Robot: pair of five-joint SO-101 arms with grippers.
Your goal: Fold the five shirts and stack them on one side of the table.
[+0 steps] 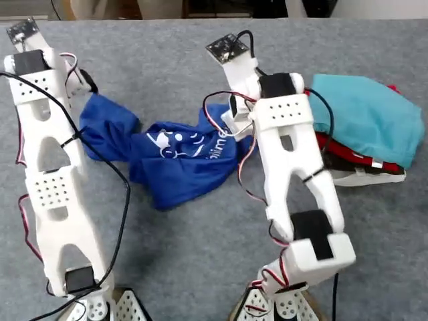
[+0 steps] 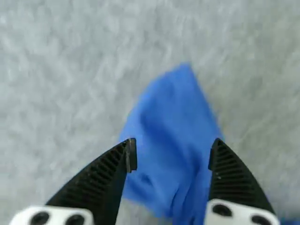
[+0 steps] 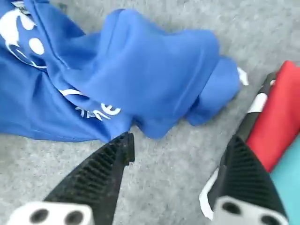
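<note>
The blue shirt (image 1: 175,159) lay crumpled and unfolded on the grey tabletop (image 1: 167,254), spread between the two arms with its white print facing up. Its left end bunched up beside the far part of the left arm, and its right end reached the right arm's far part.

The left tool (image 2: 171,150) hung over that left end with its jaws partly open and nothing clamped. In the left wrist view a pointed fold of blue cloth ran between the two black fingers (image 2: 110,176), lying on the tabletop below them; whether either finger touched the cloth could not be told.

The right tool (image 3: 180,145) was spread wide and held nothing. It stood just beside the shirt's rolled right edge. Bare grey tabletop showed in the gap between its fingers, the blue cloth lay just beyond the tip of one finger, and the stack lay right behind the other finger.

The stack (image 1: 364,144) of folded shirts sat at the right side of the tabletop, close against the right arm and apart from the blue shirt. A teal shirt (image 1: 368,110) lay on top of it, a red shirt (image 3: 277,117) under that, then a dark layer, with a white one (image 1: 364,178) at the bottom.
</note>
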